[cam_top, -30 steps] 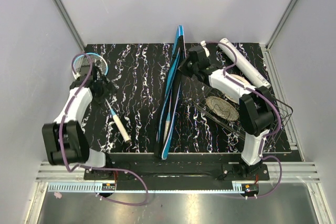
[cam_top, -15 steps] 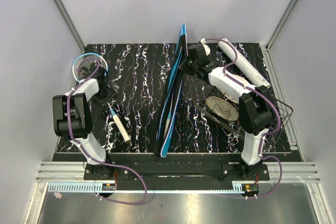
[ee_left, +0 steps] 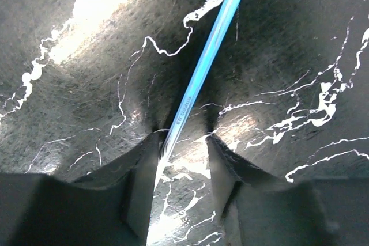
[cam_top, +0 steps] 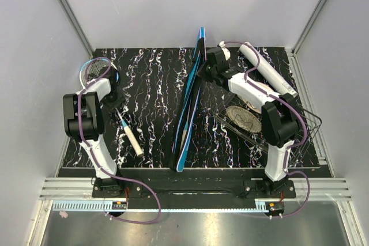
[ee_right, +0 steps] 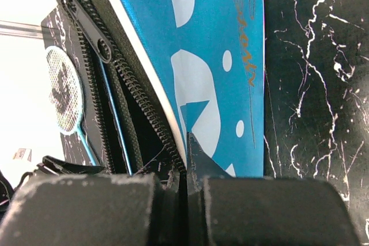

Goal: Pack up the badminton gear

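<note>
A light-blue-framed racket lies at the table's left, its head (cam_top: 95,69) far and its white handle (cam_top: 134,142) near. My left gripper (cam_top: 115,99) is low over the shaft. In the left wrist view the blue shaft (ee_left: 203,73) runs between the jaws (ee_left: 182,137), close to the left finger (ee_left: 144,171), with a gap to the right one. The blue cover (cam_top: 190,99) stands on its edge mid-table, unzipped. My right gripper (cam_top: 203,72) is shut on its upper flap (ee_right: 190,142) by the zip (ee_right: 138,108). A white handle (cam_top: 183,138) shows inside the cover. The white tube (cam_top: 268,73) lies at the far right.
A black wire basket (cam_top: 300,120) holding a round woven disc (cam_top: 243,118) stands at the right, under my right arm. Grey walls close in the table on the left, back and right.
My left arm has reached forward and down while its jaws have narrowed around the racket shaft. The right gripper and the cover have barely moved.
</note>
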`<state>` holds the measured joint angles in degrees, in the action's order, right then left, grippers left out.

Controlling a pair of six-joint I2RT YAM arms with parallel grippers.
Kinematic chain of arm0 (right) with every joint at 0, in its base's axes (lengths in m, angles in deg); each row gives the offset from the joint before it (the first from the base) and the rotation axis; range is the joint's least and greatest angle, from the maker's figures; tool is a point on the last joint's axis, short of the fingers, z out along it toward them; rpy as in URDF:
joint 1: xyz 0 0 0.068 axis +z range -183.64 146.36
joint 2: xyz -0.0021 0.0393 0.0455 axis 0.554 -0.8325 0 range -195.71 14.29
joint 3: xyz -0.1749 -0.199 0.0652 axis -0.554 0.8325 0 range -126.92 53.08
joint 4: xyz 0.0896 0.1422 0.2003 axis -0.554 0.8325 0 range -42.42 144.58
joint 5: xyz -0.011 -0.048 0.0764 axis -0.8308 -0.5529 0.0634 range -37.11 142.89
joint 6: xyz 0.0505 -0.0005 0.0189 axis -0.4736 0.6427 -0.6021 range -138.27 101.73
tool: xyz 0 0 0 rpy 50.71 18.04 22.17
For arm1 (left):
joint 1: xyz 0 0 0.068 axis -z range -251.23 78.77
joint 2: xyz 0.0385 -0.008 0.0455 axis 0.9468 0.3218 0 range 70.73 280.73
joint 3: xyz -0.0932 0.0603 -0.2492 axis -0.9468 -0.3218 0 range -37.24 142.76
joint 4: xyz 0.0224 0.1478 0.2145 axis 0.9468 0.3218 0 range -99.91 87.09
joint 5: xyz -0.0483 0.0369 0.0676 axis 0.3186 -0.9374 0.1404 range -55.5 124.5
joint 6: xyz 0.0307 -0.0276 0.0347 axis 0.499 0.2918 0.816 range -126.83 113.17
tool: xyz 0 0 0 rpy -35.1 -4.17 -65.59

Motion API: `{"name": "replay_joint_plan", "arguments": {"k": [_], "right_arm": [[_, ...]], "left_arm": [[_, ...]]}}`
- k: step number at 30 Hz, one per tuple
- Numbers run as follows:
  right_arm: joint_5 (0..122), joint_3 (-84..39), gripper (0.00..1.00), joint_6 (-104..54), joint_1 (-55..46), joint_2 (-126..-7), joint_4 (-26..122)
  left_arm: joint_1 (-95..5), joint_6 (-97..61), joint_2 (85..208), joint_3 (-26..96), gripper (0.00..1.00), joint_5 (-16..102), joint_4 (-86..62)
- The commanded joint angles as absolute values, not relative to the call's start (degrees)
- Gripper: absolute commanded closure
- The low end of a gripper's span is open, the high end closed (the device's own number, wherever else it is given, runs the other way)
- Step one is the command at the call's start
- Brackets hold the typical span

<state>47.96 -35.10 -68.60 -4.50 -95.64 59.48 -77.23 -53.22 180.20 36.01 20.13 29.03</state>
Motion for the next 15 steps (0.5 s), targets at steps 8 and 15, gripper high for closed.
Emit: {"name": "replay_joint_plan", "arguments": {"k": [8,15], "right_arm": [[37.7,-43.9,1.0,-59.2,-1.8,-98.4,61.7],[31.8,-49.0,1.0,-48.5,0.3,-101.6,67.3]], "left_arm": [[-78.0,-43.7,178.6,34.2,1.0,22.8,23.1],[-72.0,-39.4,164.3,28.9,1.0,19.8,21.2]]}}
